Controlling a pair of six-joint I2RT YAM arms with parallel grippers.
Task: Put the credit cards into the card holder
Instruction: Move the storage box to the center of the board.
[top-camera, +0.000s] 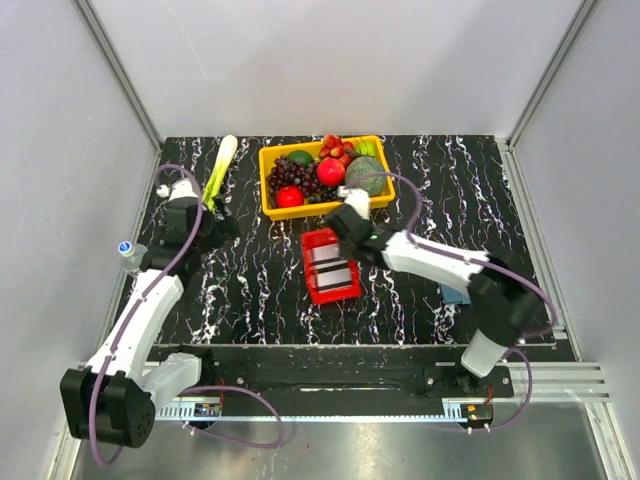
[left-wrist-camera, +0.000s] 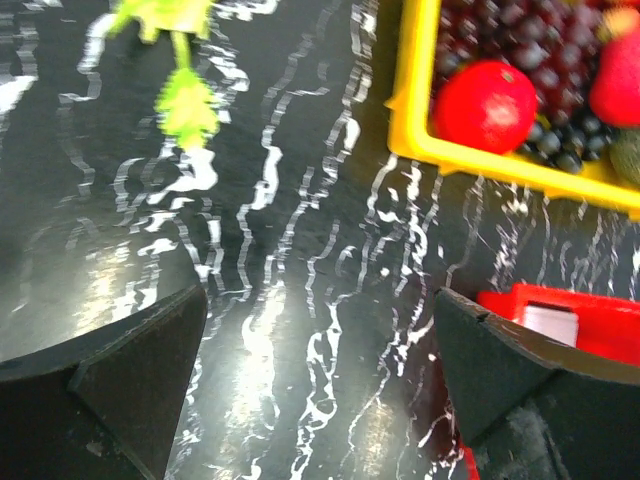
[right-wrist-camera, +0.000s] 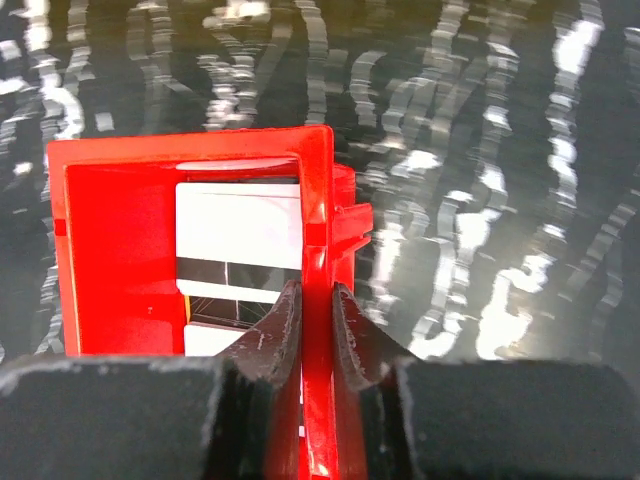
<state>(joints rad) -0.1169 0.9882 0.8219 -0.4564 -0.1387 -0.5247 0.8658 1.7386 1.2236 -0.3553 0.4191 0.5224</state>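
Thin white plastic credit cards (right-wrist-camera: 238, 235) (one dark-striped) lie inside the red open-topped plastic tray (right-wrist-camera: 120, 240), whose wall the right gripper (right-wrist-camera: 315, 305) pinches. The flat blue card holder (top-camera: 455, 294) lies beside the right arm (top-camera: 440, 258), half hidden. The left gripper (left-wrist-camera: 318, 320) hangs spread wide over black marbled tabletop (left-wrist-camera: 300, 200)

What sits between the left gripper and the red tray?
Nothing: only bare marbled tabletop separates the left gripper from the red tray. The top view shows it, and the left wrist view agrees.

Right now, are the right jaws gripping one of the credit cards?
No, the right jaws are closed on the wall of the red tray, and the credit cards lie inside it.
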